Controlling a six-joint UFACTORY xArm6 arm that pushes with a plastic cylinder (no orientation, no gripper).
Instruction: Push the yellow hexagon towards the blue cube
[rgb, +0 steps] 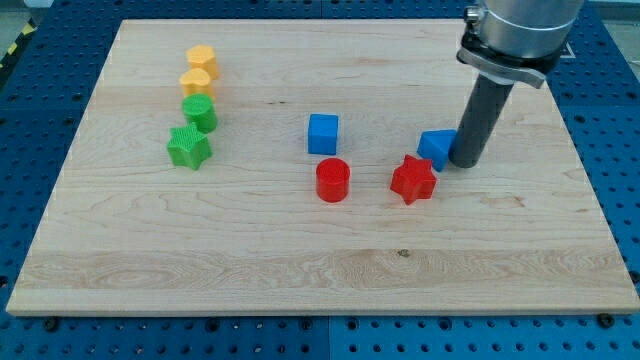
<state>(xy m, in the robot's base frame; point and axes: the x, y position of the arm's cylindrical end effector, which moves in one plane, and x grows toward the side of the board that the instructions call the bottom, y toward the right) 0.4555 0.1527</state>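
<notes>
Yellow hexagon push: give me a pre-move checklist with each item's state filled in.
1. Target in view: the yellow hexagon sits at the view's top left, visible: ok.
2. Goal in view: the blue cube stands near the board's middle, nothing touching it: ok.
3. My tip placed behind the hexagon: it is far off at the view's right, beside the other blue block: not ok.
4. Hexagon free to move alone: the orange block sits right against it: not ok.
5. Tip touching the blue block beside it: cannot tell.
</notes>
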